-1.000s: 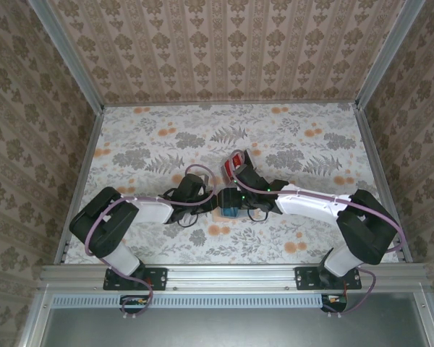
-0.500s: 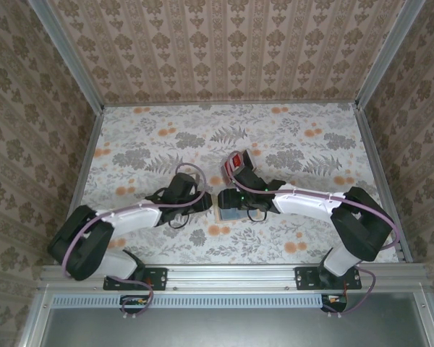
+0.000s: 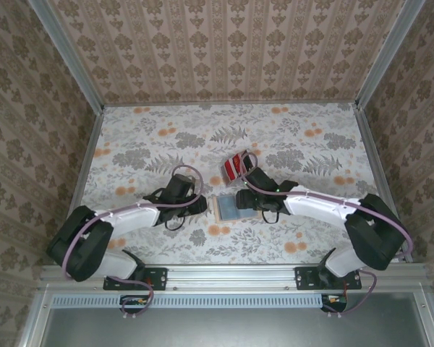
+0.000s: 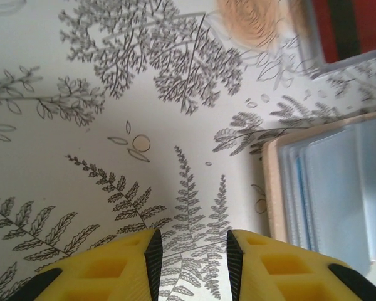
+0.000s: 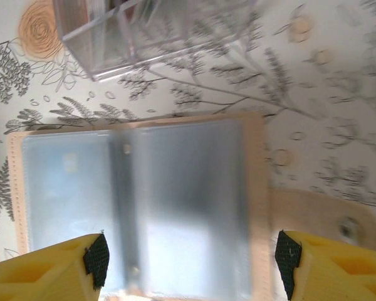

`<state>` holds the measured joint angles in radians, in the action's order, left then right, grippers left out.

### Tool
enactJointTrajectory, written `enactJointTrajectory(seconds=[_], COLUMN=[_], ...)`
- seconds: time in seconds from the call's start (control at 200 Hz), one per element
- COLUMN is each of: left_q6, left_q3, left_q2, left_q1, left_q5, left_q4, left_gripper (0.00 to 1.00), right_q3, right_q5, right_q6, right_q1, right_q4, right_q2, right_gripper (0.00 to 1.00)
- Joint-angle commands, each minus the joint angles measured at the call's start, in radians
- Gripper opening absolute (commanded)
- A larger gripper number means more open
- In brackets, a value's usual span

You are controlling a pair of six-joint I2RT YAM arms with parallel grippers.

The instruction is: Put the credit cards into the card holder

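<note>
One card holder (image 3: 226,207) — flat between left tool (image 3: 202,205) and right tool (image 3: 243,199)

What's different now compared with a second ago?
The right gripper has drawn back toward its own side, uncovering the wallet, which now lies open with its bluish inside up. The left arm has shifted left; the left gripper sits open beside the wallet. The red cards stayed put.
</note>
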<state>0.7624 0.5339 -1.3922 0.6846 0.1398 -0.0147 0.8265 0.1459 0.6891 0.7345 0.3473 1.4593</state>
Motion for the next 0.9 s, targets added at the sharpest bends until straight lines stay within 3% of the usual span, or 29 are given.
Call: enactJointTrajectory(seconds=[0.0,0.135,0.24,0.49,0.895], left_q6=[-0.028,-0.038,-0.043,-0.032,-0.030], left_q3=[0.047,0.083,0.097,0.099,0.074], left_q2=[-0.036,-0.099,-0.129,-0.157,-0.152], left_q1=[-0.003,0.003,0.018,0.029,0.018], left_q5=[0.038,0.066,0.057,0.053,0.027], left_q4=[-0.023,-0.025,-0.033,-0.037,-0.035], left_gripper=[0.35,0.34,0.33,0.32,0.31], right_q3=[0.011,0.014,0.048,0.241,0.282], right_q5=[0.102,0.014,-0.061,0.020,-0.002], right_q6=[-0.058,-0.089,-0.095,-0.136,-0.120], right_q1=[-0.003,0.020,0.047,0.133,0.151], right_q4=[0.127,0.057,0.012,0.093,0.084], right_q2=[-0.093,-0.142,-0.051,0.231,0.358], right_gripper=[0.74,0.74,0.74,0.75,0.70])
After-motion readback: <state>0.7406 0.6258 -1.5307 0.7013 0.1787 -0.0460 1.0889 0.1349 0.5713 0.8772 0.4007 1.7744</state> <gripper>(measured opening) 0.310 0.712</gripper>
